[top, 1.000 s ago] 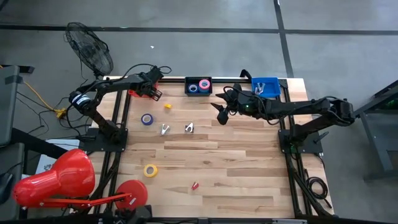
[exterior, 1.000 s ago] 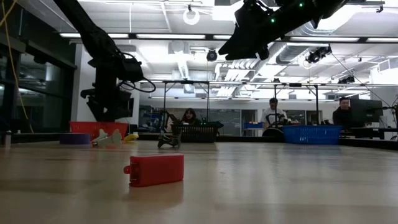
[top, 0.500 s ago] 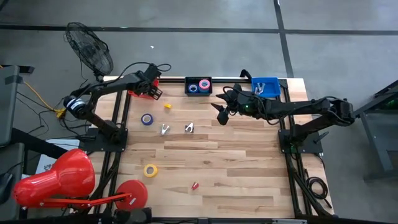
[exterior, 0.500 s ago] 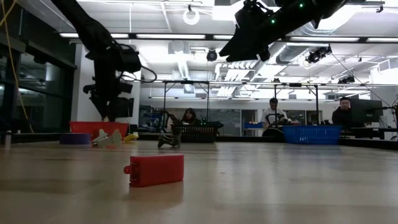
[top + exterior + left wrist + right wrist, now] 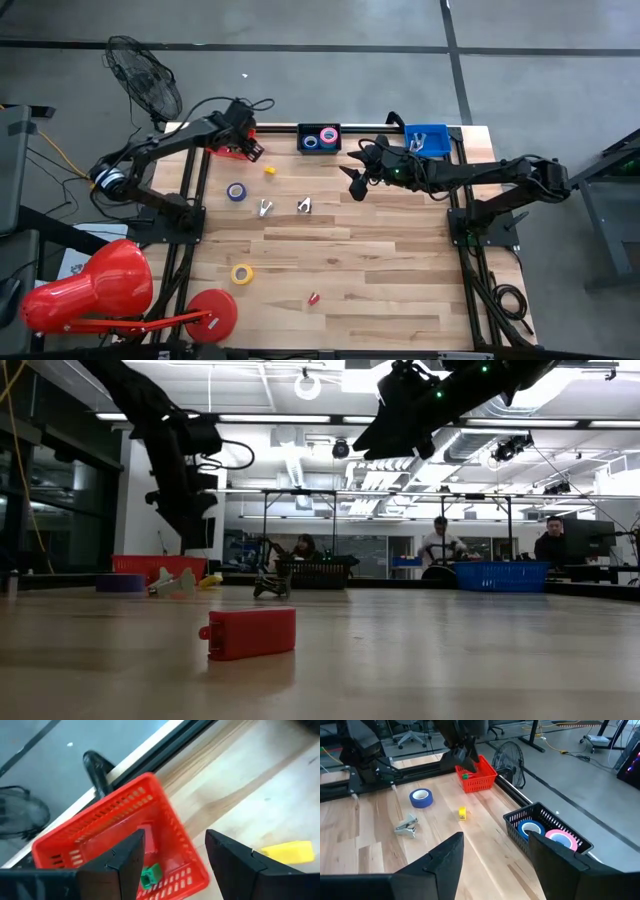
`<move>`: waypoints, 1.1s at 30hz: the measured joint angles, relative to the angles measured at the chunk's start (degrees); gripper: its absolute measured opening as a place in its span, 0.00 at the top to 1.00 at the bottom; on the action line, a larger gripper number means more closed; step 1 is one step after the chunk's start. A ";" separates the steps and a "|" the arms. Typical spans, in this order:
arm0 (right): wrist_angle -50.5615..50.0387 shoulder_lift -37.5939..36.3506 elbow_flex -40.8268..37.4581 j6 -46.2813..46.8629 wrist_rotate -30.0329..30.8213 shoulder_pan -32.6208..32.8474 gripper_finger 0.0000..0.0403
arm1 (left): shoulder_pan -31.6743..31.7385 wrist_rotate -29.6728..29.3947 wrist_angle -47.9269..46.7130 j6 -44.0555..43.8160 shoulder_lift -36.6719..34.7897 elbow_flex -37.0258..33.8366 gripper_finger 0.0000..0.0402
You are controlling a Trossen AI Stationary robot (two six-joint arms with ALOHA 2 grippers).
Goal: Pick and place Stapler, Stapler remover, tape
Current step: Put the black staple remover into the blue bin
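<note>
My left gripper (image 5: pixel 172 855) is open and hovers above the red basket (image 5: pixel 120 827) at the table's far left, holding nothing. A small green thing (image 5: pixel 150 875) lies on the basket's floor. My right gripper (image 5: pixel 495 855) hangs open and high over the far middle of the table (image 5: pixel 354 186). On the wood lie a blue tape roll (image 5: pixel 237 191), a yellow tape roll (image 5: pixel 242 273), a yellow stapler (image 5: pixel 270 170), a red stapler (image 5: pixel 250 632) and two staple removers (image 5: pixel 265 208) (image 5: pixel 304 205). A blue and a pink tape roll lie in the black bin (image 5: pixel 320 138).
A blue bin (image 5: pixel 427 138) stands at the far right edge. A fan (image 5: pixel 145 75) stands off the far left corner. Large red objects (image 5: pixel 90 290) sit off the near left corner. People sit in the room behind the table.
My left gripper has risen from just over the red basket and turned a little at the wrist, its fingers as far apart as before. My right arm has kept still.
</note>
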 joint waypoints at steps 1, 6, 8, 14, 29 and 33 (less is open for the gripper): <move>0.00 0.00 0.00 0.82 -0.01 0.00 0.47 | -0.30 0.28 0.07 0.04 -0.35 0.00 0.50; -0.57 -1.21 -0.02 2.71 0.55 -0.02 0.47 | -0.44 2.63 0.15 0.08 -2.64 0.00 0.50; -1.48 -2.22 -0.02 2.05 1.32 -0.04 0.47 | -1.07 4.53 0.21 -0.02 -3.12 0.00 0.50; -6.65 -5.47 -0.02 -1.69 6.34 -0.04 0.48 | -5.70 7.25 0.65 1.10 -3.91 0.00 0.50; -14.84 -10.29 -0.02 -3.78 12.79 -0.07 0.47 | -22.07 1.27 1.23 -6.56 -3.87 0.00 0.50; -16.32 -10.60 -0.02 -3.90 15.96 -0.09 0.47 | -25.11 0.18 1.25 -9.21 -3.85 0.00 0.44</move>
